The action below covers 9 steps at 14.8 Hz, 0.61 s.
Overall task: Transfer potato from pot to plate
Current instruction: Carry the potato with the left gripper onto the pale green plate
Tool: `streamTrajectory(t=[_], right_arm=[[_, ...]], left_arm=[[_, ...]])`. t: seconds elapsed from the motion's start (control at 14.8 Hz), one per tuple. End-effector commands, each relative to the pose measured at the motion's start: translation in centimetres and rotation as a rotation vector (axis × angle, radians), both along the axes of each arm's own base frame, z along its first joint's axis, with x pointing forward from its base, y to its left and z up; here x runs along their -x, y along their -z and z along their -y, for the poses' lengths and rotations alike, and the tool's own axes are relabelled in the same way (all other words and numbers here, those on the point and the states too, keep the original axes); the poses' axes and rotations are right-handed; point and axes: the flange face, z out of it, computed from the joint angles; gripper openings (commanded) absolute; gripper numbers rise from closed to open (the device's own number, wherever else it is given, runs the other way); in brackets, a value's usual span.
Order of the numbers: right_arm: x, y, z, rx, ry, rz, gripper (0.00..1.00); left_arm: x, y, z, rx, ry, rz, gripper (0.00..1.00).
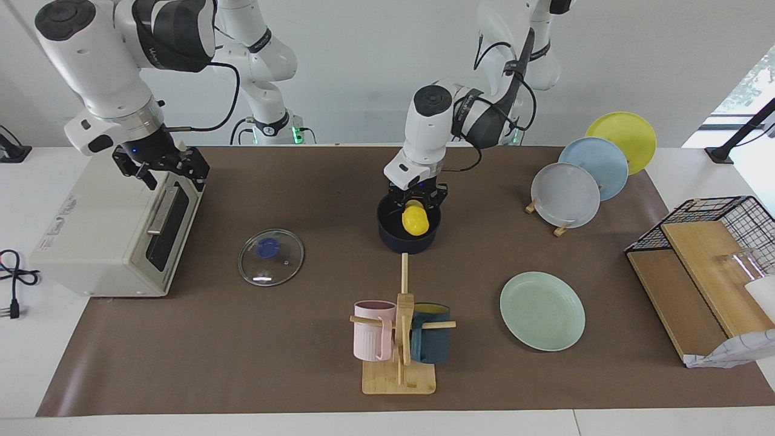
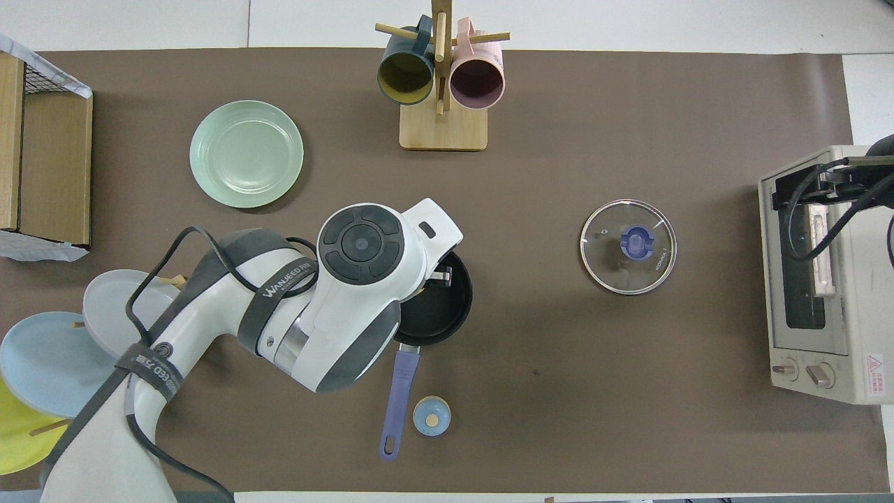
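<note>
Left gripper [image 1: 416,209] clamped on potato [image 1: 415,220] over pot [image 1: 407,239], potato's long axis upright, right gripper [image 1: 162,171] spread wide above toaster oven [image 1: 103,242]

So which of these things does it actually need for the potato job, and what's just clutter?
Needed:
- potato, in the shut left gripper
- pot
- mint plate

Just lying about:
- glass lid
- mug rack
- toaster oven
- plate stand

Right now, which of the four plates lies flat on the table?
The mint-green plate. It lies flat on the brown mat, alone, toward the left arm's end. The grey-white plate, light blue plate and yellow plate stand tilted in a wooden rack.
</note>
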Motion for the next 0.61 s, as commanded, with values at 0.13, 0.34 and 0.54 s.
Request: streamTrajectory(t=[0.13,0.34,0.54], right_arm=[[0.3,-0.5,0.2,-0.022,0.022,0.006,1.00],[0.4,-0.4,-0.1,-0.021,0.016,0.001,1.00],[0.6,-0.6,0.1,-0.023,0.019,0.001,1.00]], left_arm=[[-5.6,-8.7,-6.4,0.025,-0.039,0.037,0.00],[-10.6,-10.2,-13.4,0.053,-0.081,0.067,0.00],[-14.2,-10.1,-20.5,0.061,-0.061,0.097,0.00]])
